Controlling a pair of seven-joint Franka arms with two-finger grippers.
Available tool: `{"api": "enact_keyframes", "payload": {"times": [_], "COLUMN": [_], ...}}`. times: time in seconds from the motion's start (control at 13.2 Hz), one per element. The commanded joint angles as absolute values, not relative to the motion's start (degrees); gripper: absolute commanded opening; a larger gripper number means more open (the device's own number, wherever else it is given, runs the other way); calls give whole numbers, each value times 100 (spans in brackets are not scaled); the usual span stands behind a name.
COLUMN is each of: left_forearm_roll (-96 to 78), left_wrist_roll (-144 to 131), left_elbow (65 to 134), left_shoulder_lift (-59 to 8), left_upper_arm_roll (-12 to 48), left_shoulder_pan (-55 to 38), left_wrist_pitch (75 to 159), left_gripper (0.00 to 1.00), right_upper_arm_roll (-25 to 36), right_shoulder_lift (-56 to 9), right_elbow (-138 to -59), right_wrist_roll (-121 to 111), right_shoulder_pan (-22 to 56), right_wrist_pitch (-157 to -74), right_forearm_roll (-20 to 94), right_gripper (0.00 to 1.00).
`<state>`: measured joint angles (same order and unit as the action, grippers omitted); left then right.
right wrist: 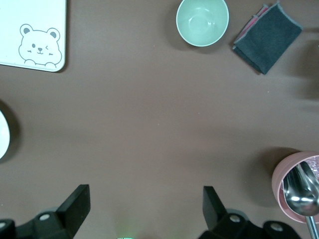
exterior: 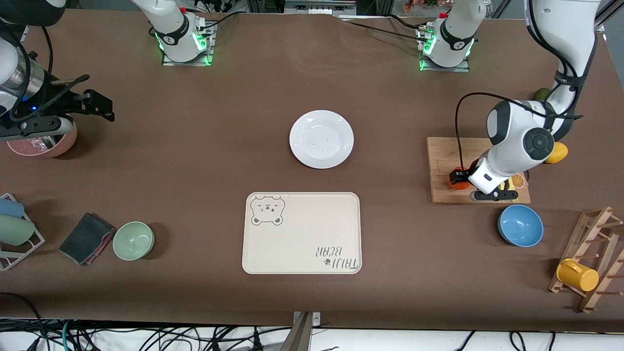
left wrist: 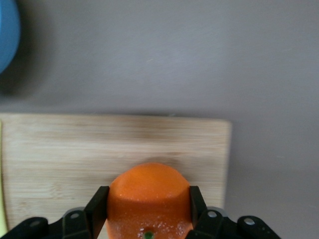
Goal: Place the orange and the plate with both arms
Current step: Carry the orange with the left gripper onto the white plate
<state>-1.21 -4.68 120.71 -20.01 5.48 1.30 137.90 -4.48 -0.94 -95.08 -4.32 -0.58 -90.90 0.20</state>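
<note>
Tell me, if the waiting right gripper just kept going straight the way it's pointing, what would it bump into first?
Probably just the bare brown table. The right gripper, fingers open, points down at tablecloth with nothing between them; the pink bowl sits off to one side. Depth is hard to judge.

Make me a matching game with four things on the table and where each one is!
Things:
1. orange
2. plate
3. yellow cup
4. spoon

Places:
A. in the pink bowl
B. on the wooden rack
C. between the left gripper fingers, on the cutting board
D. bare table, farther from the front camera than the bear tray

Pairs: 1-C, 2-D, 3-B, 4-A
</note>
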Motion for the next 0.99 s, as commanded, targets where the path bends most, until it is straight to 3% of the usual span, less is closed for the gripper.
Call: {"api": "enact_keyframes", "payload": {"times": [0.0, 0.46, 0.91], "left_forearm_roll": [-255, -246, -176], "left_wrist_roll": [-1069, -4144, -5922], "left_elbow": [12094, 11945, 11471], "left_shoulder_lift": [-1662, -1679, -2310], "left_upper_arm_roll": [1105, 2679, 2971], "left_shoulder_pan": [79, -297, -1448], "left_wrist_pitch": [13597, 13606, 13710], "left_gripper": [0, 0, 3], "right_upper_arm_roll": [-501, -483, -483], "right_shoulder_lift": [-97, -105, -105], "right_elbow": [-9404, -9404, -9404], "right_wrist_roll": [-448, -448, -448], "right_shoulder_pan": [-53, -62, -62], "right_wrist_pitch": [-8965, -8930, -8930], "right_forearm_roll": [123, 132, 141], "right_gripper": [100, 100, 100]}}
